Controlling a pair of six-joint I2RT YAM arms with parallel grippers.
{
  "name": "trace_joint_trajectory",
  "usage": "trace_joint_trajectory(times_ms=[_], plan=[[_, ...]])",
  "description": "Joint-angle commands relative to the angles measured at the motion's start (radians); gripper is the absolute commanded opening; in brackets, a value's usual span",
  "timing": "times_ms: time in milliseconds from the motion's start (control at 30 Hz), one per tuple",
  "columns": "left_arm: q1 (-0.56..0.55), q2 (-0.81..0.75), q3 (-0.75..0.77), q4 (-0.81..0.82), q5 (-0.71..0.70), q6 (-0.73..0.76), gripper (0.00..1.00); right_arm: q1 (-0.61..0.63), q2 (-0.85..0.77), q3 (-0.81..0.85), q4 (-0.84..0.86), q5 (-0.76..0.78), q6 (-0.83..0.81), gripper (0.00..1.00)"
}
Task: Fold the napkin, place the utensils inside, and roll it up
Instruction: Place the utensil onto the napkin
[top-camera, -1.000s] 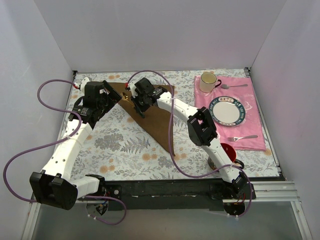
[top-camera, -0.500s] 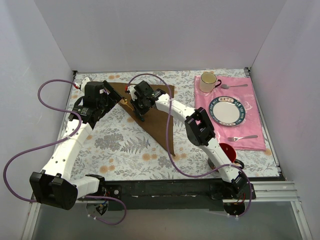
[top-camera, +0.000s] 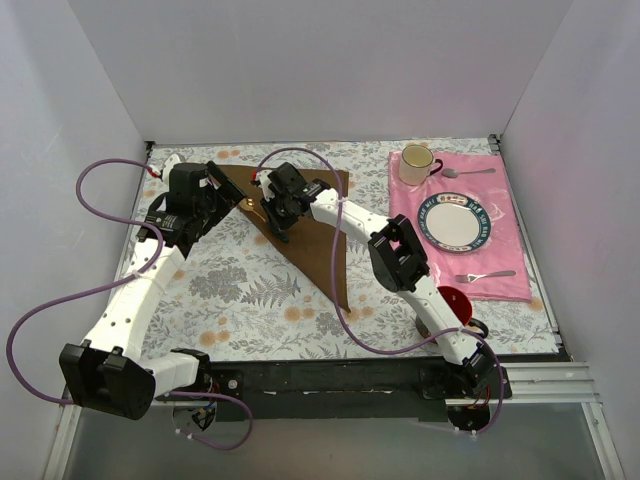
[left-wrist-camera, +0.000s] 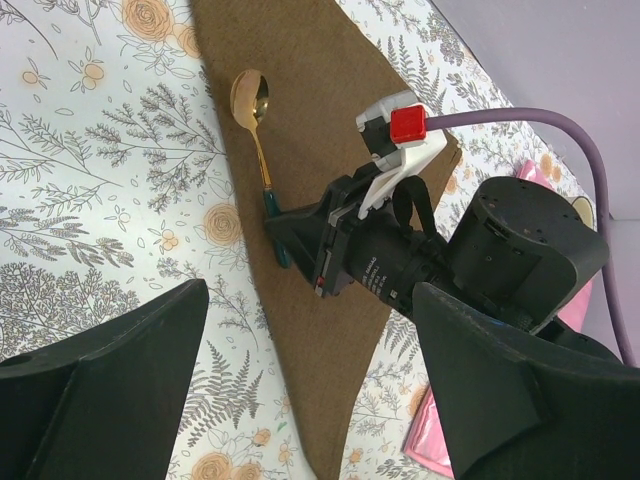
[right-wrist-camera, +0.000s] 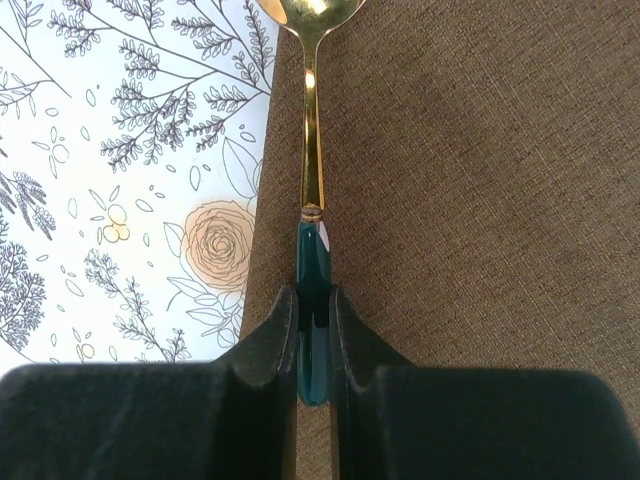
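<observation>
The brown napkin (top-camera: 320, 245) lies folded into a triangle on the floral cloth, its point toward the near side; it also fills the centre and right of the right wrist view (right-wrist-camera: 480, 150). The spoon (right-wrist-camera: 312, 180), gold bowl and dark green handle, rests flat along the napkin's left edge (left-wrist-camera: 262, 160). My right gripper (right-wrist-camera: 313, 300) sits low over the napkin (top-camera: 275, 215) with its fingers close against both sides of the green handle. My left gripper (top-camera: 215, 195) hovers just left of the napkin, wide open with nothing between its fingers (left-wrist-camera: 305, 300).
A pink placemat (top-camera: 500, 270) at the right carries a plate (top-camera: 456, 222), a mug (top-camera: 416, 164), a silver spoon (top-camera: 468, 172) and a silver fork (top-camera: 485, 274). A red object (top-camera: 455, 298) sits by the right arm. White walls enclose the table.
My right gripper carried the spoon slightly left and toward the near side, settling it along the napkin's left edge. The left arm stayed still.
</observation>
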Motion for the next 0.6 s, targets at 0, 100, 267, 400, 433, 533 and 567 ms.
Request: trace_joint_trajectory(times_ms=[0, 100, 267, 400, 433, 533, 567], plan=[[0.004, -0.013, 0.029, -0.006, 0.003, 0.003, 0.83, -0.004, 0.039, 0.012, 0.045, 0.007, 0.007, 0.15], [0.004, -0.015, 0.029, -0.008, 0.003, 0.003, 0.82, -0.004, 0.049, 0.012, 0.048, 0.01, 0.015, 0.15], [0.004, -0.017, 0.028, -0.008, 0.002, 0.003, 0.82, -0.004, 0.054, 0.0, 0.056, 0.013, 0.029, 0.17], [0.004, -0.018, 0.025, -0.005, 0.002, 0.003, 0.82, -0.004, 0.057, -0.003, 0.057, 0.019, 0.046, 0.16], [0.004, -0.018, 0.025, -0.008, 0.002, 0.003, 0.82, -0.004, 0.054, -0.003, 0.061, 0.019, 0.049, 0.14], [0.004, -0.02, 0.023, -0.008, 0.002, 0.001, 0.82, -0.004, 0.04, -0.009, 0.068, 0.008, 0.058, 0.09], [0.004, -0.02, 0.023, -0.008, 0.003, 0.003, 0.82, -0.004, 0.036, -0.012, 0.073, 0.005, 0.061, 0.09]])
